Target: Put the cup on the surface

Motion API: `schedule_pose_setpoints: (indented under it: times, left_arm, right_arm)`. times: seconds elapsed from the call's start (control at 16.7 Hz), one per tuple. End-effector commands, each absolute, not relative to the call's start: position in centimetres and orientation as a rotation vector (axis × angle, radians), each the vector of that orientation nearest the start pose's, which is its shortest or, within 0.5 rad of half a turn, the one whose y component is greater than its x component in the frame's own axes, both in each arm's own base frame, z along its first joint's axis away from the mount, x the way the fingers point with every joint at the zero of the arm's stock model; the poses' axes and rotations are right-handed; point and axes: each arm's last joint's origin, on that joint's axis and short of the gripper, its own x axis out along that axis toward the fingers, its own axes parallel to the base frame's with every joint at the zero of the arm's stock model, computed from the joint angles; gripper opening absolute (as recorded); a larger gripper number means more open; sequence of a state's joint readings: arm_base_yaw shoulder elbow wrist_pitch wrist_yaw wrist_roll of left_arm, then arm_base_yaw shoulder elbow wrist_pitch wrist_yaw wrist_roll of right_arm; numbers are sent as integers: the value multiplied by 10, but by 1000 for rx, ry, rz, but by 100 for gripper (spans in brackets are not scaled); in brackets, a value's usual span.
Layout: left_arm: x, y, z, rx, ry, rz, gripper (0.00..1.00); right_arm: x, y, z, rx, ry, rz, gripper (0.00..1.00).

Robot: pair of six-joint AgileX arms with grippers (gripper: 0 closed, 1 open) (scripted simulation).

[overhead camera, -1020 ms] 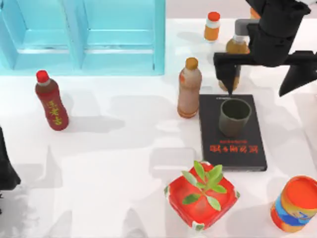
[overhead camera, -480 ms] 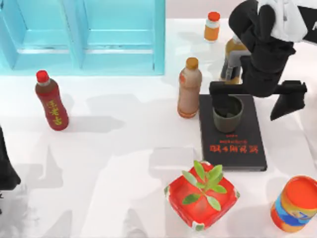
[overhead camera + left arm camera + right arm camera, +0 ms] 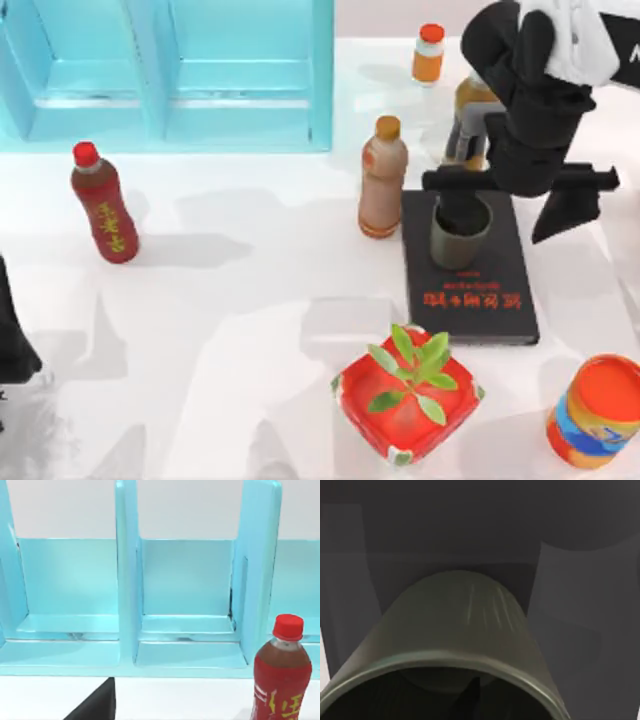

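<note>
White tabletop (image 3: 250, 300), right half: cup (image 3: 460, 235) stands on the black book (image 3: 470, 290); right gripper (image 3: 500, 205), fingers spread, straddles its rim for lifting. Left arm parked at left edge.

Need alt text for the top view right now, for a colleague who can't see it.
The right end effector is lowered at the dark olive cup, which stands on a black book on the white tabletop. Bottles, a red potted plant, an orange can and a blue shelf surround it.
</note>
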State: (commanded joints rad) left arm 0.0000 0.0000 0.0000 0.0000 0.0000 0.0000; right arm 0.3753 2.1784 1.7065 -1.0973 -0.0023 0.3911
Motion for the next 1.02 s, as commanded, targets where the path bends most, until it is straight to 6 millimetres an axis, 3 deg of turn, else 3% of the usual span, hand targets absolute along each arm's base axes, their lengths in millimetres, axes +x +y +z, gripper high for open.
schedule_pose_setpoints:
  times: [0.42,1.02]
  left_arm:
    - [106,-1,160,0,0,0,100]
    - [106,-1,160,0,0,0,100]
  right_arm:
    - [391,159,160,9,1571,-1,2]
    - [392,158,161,13,1569,-3,0]
